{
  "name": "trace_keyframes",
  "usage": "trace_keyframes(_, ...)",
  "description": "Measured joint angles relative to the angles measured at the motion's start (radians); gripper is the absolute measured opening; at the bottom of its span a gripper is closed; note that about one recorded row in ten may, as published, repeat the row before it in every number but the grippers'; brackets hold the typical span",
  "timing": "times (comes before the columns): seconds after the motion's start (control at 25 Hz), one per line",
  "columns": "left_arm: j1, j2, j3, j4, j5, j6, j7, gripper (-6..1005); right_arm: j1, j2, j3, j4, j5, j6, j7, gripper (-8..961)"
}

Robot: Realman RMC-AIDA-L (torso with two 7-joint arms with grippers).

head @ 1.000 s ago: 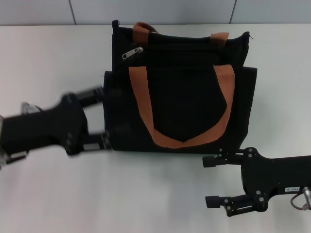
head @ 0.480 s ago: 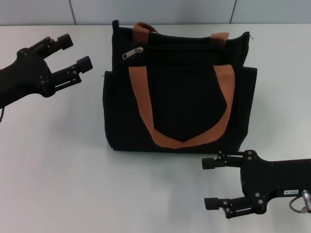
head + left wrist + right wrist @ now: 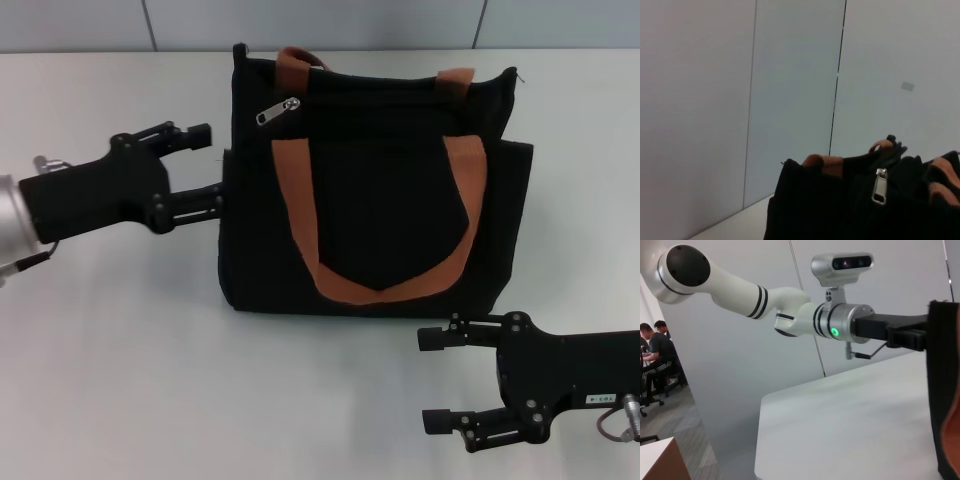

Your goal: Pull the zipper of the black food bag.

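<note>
Fingers (image 3: 200, 133) of the left gripper (image 3: 210, 167) are spread wide at centre left of the head view, their tips at the left side of the boxy black fabric food bag (image 3: 375, 185), which stands upright at upper centre on the smooth white table (image 3: 120, 370). One of its 2 brown-orange woven strap handles (image 3: 385, 285) loops down the front. A small silver metal zipper pull (image 3: 277, 110) lies slanted at the bag's upper left. The right gripper (image 3: 440, 380), fingers apart, sits at lower right. Half a second earlier the left gripper was higher, farther left.
</note>
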Motion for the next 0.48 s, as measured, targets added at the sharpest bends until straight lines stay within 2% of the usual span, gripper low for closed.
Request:
trace_keyframes(0.04,-0.012,-0.011,0.007,-0.001,0.001,-0.034,0.009,830,0.000,0.000,0.000,0.000,0.000,0.000,0.000,835)
trace_keyframes(0.08,-0.012,-0.011,0.007,-0.001,0.001,-0.034,0.009,830,0.000,0.000,0.000,0.000,0.000,0.000,0.000,835)
trace_keyframes(0.16,-0.030,-0.028,0.010,0.001,0.004,-0.100,0.012,830,0.000,0.000,0.000,0.000,0.000,0.000,0.000,835)
trace_keyframes(0.24,-0.044,-0.036,0.011,-0.001,0.006,-0.150,0.013,829,0.000,0.000,0.000,0.000,0.000,0.001,0.000,835)
trace_keyframes(0.48,-0.065,-0.038,0.011,0.004,0.006,-0.155,0.020,821,0.001,0.000,0.000,0.000,0.000,0.000,0.000,835)
